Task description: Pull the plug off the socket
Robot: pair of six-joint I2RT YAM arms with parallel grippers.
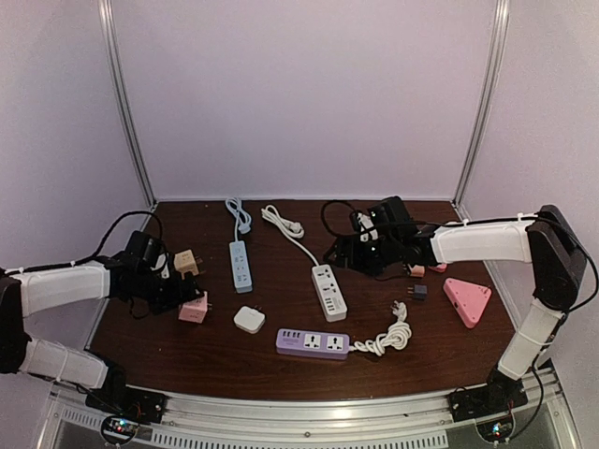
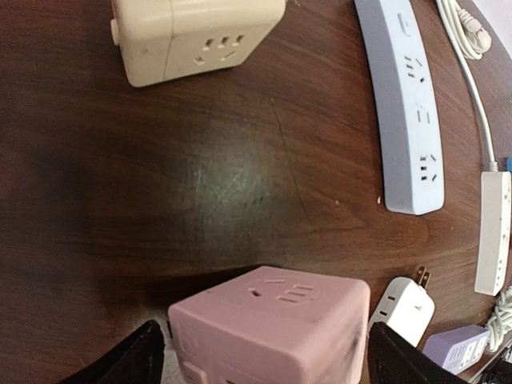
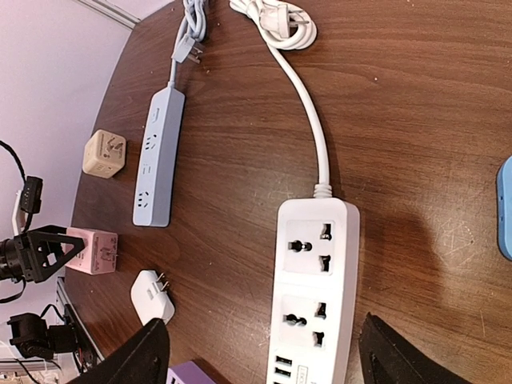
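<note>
A pink cube socket (image 2: 276,324) sits on the dark wooden table (image 2: 200,176), also visible as the pink cube (image 1: 194,307) at the left. My left gripper (image 2: 264,362) straddles it, open, with a small gap between each black finger (image 2: 136,360) and the cube's sides. A white plug (image 2: 404,308) with bare prongs lies loose on the table just right of the cube, apart from it; from above, the white plug (image 1: 248,319) is free of any socket. My right gripper (image 3: 264,346) hangs open above a white power strip (image 3: 316,280) and holds nothing.
A beige cube socket (image 1: 187,263) and a blue power strip (image 1: 241,266) lie behind the pink cube. A purple strip (image 1: 312,342) with a coiled white cable lies near the front edge. At the right are a pink triangular block (image 1: 466,300) and small loose plugs (image 1: 418,291).
</note>
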